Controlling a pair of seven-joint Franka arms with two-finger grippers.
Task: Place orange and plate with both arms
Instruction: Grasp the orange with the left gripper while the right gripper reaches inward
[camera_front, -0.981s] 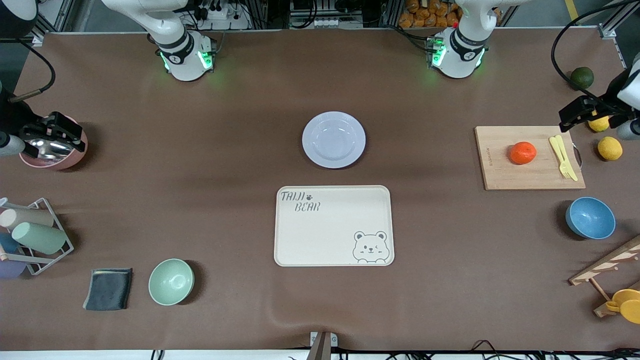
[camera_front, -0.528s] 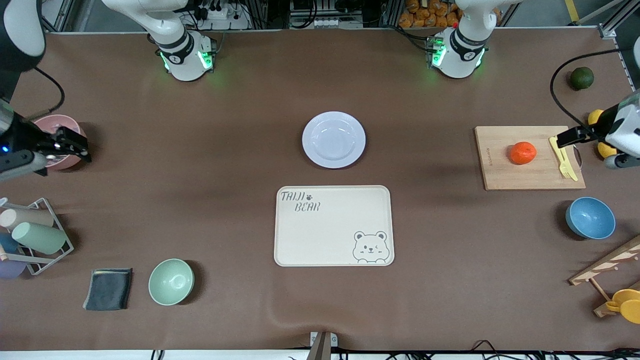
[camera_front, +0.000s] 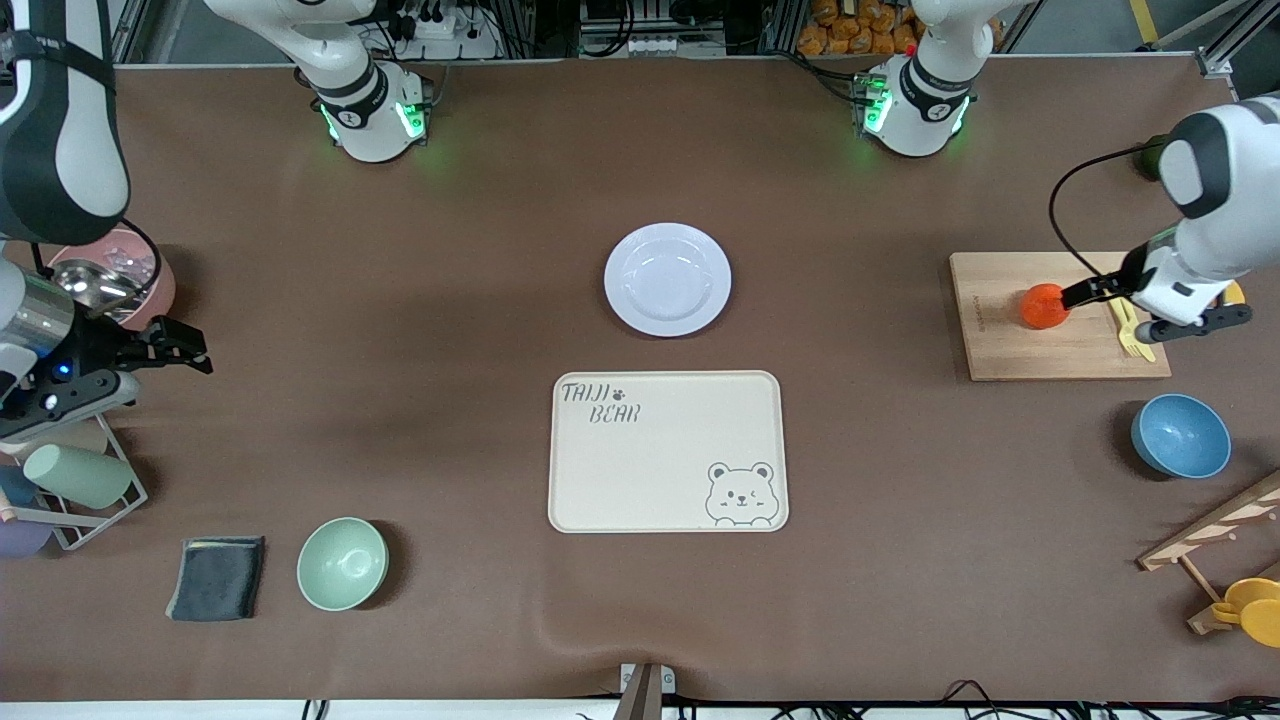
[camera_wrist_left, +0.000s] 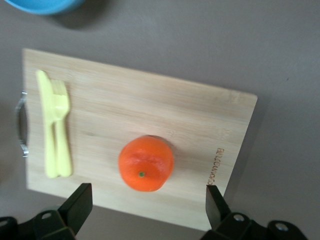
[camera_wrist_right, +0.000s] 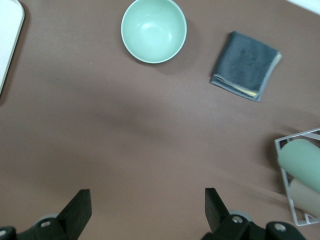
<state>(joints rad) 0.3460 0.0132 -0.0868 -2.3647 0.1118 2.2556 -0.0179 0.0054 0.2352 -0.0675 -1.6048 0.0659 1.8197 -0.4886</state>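
The orange (camera_front: 1038, 308) sits on a wooden cutting board (camera_front: 1000, 345) at the left arm's end of the table. My left gripper (camera_front: 1085, 292) hangs open over the board, right beside and above the orange. In the left wrist view the orange (camera_wrist_left: 146, 163) lies just ahead of the open gripper (camera_wrist_left: 147, 197), not between the fingers. The lavender-white plate (camera_front: 667, 279) lies empty at mid-table, farther from the front camera than the cream bear tray (camera_front: 667, 451). My right gripper (camera_front: 185, 352) is open and empty over bare table at the right arm's end (camera_wrist_right: 145, 202).
A yellow fork and knife (camera_front: 1130, 335) lie on the board beside the orange. A blue bowl (camera_front: 1180, 436) and a wooden rack (camera_front: 1210, 530) stand nearer the front camera. At the right arm's end are a pink bowl (camera_front: 110, 280), cup rack (camera_front: 70, 470), green bowl (camera_front: 342, 563) and grey cloth (camera_front: 216, 578).
My left gripper has swung from over the lemons to over the cutting board beside the orange. My right gripper has moved off the pink bowl to over bare table by the cup rack.
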